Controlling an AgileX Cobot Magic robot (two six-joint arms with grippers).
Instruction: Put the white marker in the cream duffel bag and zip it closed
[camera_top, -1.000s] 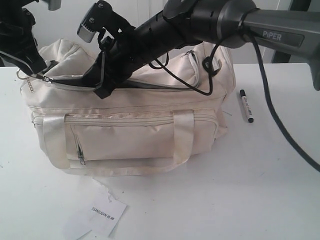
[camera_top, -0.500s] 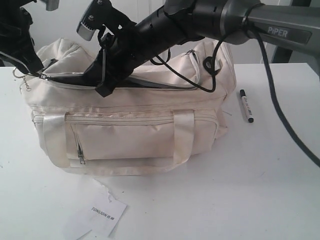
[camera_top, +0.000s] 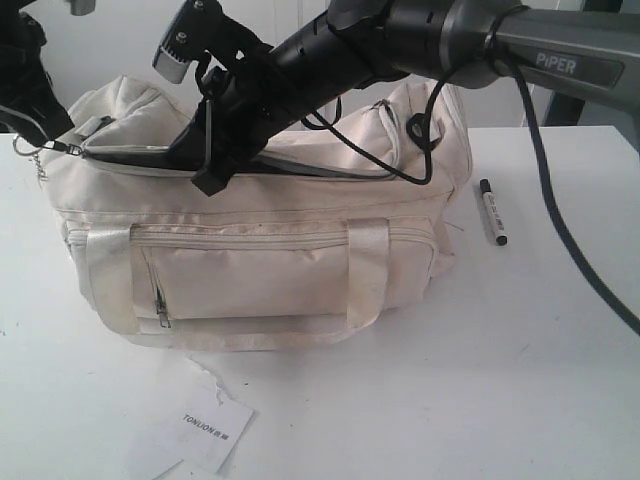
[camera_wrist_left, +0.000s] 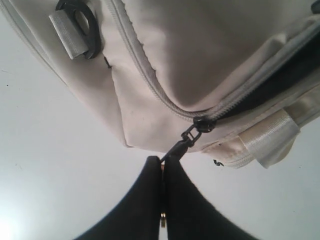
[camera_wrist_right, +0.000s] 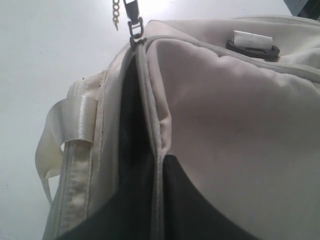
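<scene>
left gripper (camera_wrist_left: 163, 161): clamping on pull (camera_wrist_left: 186, 141), dragging it out past bag's end
right gripper (camera_wrist_right: 158, 165): pinching zip edge (camera_wrist_right: 148, 100) along top, bracing flap against the drag
change: slider (camera_top: 76, 149) creeping further toward left end over the last second; bag (camera_top: 260, 270) corner lifting and stretching with it; right arm barely shifting
opening (camera_wrist_right: 131, 115): gaping dark along top, lengthening as slider travels
travel: plenty left, by the look of it, closed track running on past slider around bag's end
marker (camera_top: 492, 212): lying on table (camera_top: 520, 340) just right of bag, apart from it, not being touched
chain (camera_top: 41, 168): dangling off pull
tag (camera_top: 212, 425): lying in front of bag, playing no part
stage: still unzipping; nothing going in yet, closing not yet begun
meaning: mouth probably getting wide enough for marker; next move likely needing right gripper letting go and reaching over for it
risk: bag sliding or tipping leftward if hauling past track end; flap sagging shut once released
</scene>
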